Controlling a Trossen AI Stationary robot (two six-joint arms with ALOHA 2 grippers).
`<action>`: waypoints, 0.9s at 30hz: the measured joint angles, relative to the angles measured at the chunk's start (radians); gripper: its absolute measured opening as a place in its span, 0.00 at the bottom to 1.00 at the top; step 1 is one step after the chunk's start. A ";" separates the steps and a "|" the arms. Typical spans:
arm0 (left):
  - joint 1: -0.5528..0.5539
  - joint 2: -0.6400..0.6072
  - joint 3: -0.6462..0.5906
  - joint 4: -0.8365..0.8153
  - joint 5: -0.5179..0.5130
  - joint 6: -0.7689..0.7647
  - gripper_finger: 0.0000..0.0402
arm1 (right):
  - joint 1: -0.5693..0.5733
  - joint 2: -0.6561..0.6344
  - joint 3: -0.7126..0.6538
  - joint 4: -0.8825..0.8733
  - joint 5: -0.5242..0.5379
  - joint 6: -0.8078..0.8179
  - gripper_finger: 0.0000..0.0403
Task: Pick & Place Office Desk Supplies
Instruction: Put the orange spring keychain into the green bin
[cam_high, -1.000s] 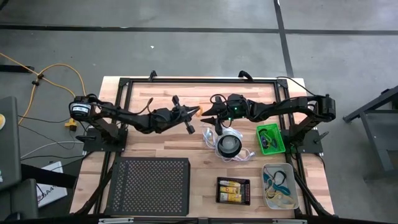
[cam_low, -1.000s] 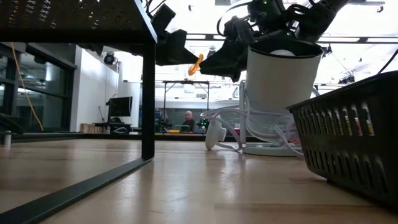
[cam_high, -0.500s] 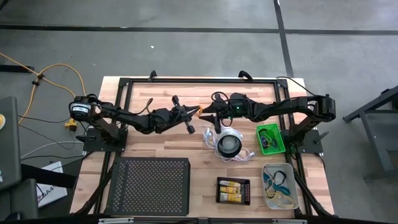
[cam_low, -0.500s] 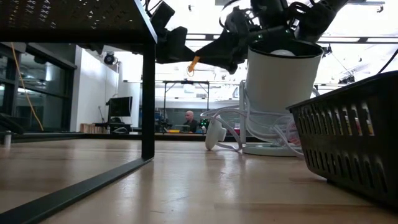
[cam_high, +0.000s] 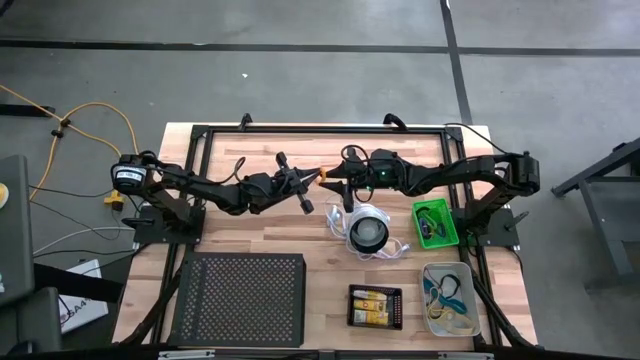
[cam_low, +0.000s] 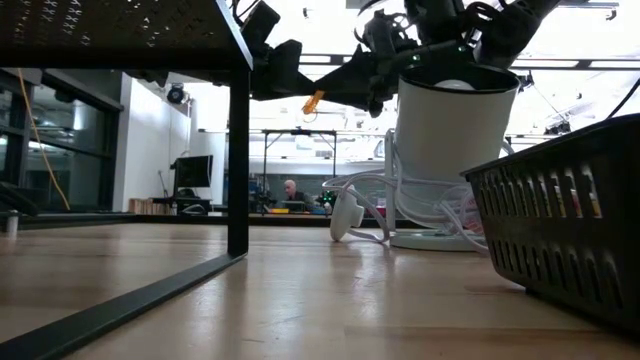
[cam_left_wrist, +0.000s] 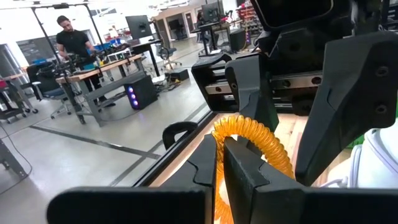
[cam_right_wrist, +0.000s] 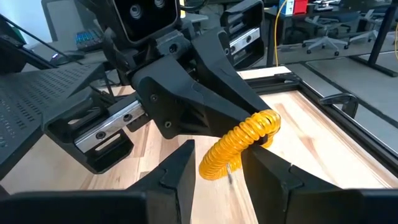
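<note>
High view: both arms reach inward over the far half of the counter (cam_high: 260, 232), tips meeting mid-air for what looks like a handover

Low view: the orange coil loop (cam_low: 313, 102) hangs well above the wood

Left wrist view: the left end effector (cam_left_wrist: 219, 163) is clenched on the loop's end, holding it out level

Right wrist view: the right end effector (cam_right_wrist: 217, 171) is spread, fingers straddling the loop without touching, seemingly ready to take it

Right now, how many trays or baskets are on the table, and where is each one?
3. The green tray sits near the right arm's base, the clear tray at the table's near right corner, and the black tray beside it, toward the centre. The black perforated stand may hide others.
</note>
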 joint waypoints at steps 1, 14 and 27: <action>0.000 0.000 0.000 0.000 0.000 0.000 0.02 | 0.000 0.000 0.000 0.000 0.000 0.002 0.29; 0.000 0.000 0.000 0.002 0.003 -0.002 0.02 | 0.000 0.000 0.000 -0.001 0.000 0.003 0.06; 0.000 0.000 0.000 -0.001 0.000 0.001 0.03 | 0.007 0.000 0.000 -0.042 0.079 0.028 0.05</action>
